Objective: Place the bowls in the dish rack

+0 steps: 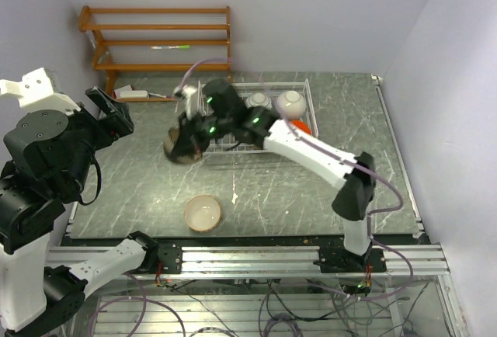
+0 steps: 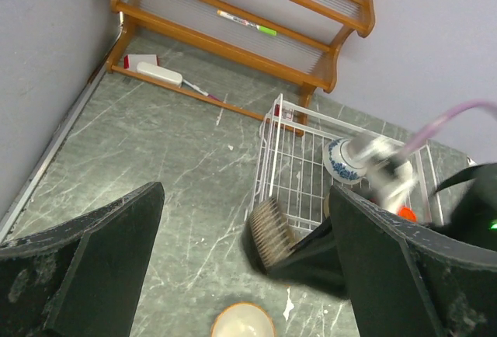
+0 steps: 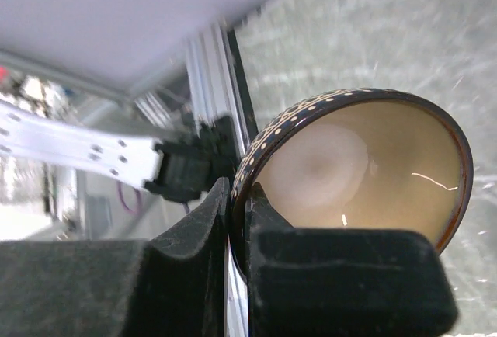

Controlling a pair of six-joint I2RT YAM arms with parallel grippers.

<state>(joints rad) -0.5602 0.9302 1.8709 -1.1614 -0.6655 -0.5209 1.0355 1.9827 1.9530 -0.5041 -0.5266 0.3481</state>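
My right gripper [image 3: 237, 197] is shut on the rim of the brown bowl [image 3: 349, 166], which has a tan inside and a dotted edge. The bowl [image 1: 183, 147] hangs tilted just left of the white wire dish rack [image 1: 307, 95], above the table. In the rack sit a blue-and-white bowl [image 1: 258, 101], a white bowl [image 1: 291, 104] and an orange-red bowl [image 1: 301, 127]. A cream bowl [image 1: 203, 213] stands on the table near the front. My left gripper [image 2: 245, 197] is open and empty, raised at the left, looking down on the held bowl [image 2: 272, 240] and the rack [image 2: 287, 166].
An orange-brown wooden slatted shelf [image 1: 155, 34] stands against the back wall. A small white case [image 2: 159, 73] lies on the table at its foot. The aluminium rail [image 1: 248, 255] runs along the table's near edge.
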